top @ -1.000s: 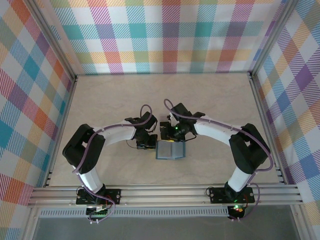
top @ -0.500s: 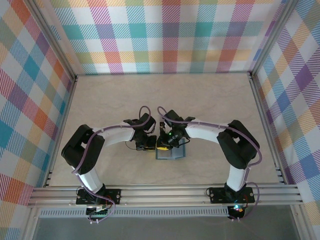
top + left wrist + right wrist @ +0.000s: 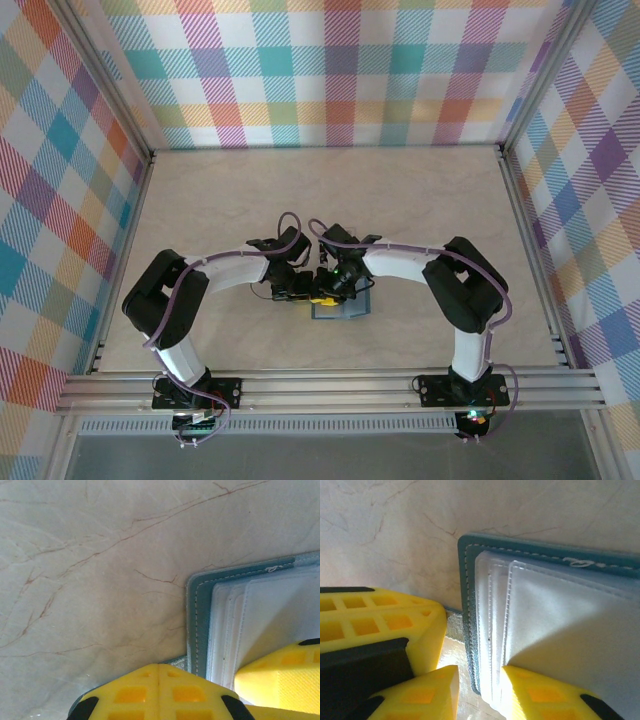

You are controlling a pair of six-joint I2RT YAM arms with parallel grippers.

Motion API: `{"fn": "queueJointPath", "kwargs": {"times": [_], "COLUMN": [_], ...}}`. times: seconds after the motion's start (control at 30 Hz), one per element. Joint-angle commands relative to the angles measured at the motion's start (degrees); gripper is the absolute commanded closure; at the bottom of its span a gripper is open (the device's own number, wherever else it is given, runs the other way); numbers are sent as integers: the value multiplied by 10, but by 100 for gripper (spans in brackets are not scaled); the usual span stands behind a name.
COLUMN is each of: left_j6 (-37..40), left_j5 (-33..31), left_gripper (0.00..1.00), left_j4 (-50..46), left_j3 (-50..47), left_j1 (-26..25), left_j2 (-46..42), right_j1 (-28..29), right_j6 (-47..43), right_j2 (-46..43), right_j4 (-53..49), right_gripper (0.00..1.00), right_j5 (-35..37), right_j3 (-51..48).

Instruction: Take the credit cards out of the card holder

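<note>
Open wallet point(image 3: 350, 308), frame centre, worked by both grippers.
Left gripper point(image 3: 159, 690) shut at its corner; right gripper point(image 3: 479, 682) apart astride the sleeve edge point(image 3: 492, 630): pinch one card, pull level.

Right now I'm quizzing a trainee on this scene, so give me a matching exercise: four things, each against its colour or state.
1. left gripper
2. right gripper
3. wallet
4. table

A. teal rim, lying open
B. pale, veined
C. shut tight
D. jaws apart, astride the wallet's edge

Pairs: 1-C, 2-D, 3-A, 4-B
</note>
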Motion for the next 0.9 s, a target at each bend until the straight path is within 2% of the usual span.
{"fn": "queueJointPath", "kwargs": {"times": [0.0, 0.67, 0.87], "left_j6": [1, 4, 2], "left_j5": [-2, -1, -2], "left_gripper": [100, 100, 100], "left_j4": [-15, -23, -24], "left_j3": [-13, -1, -1], "left_j1": [1, 1, 1], "left_j2": [-2, -1, -1], "right_j1": [3, 38, 41], "right_j6": [-18, -58, -64], "right_j2": [5, 20, 23], "right_j4": [-83, -302, -333], "right_gripper": [67, 58, 55], "right_j5": [71, 275, 305], "right_j3": [2, 122, 136]}}
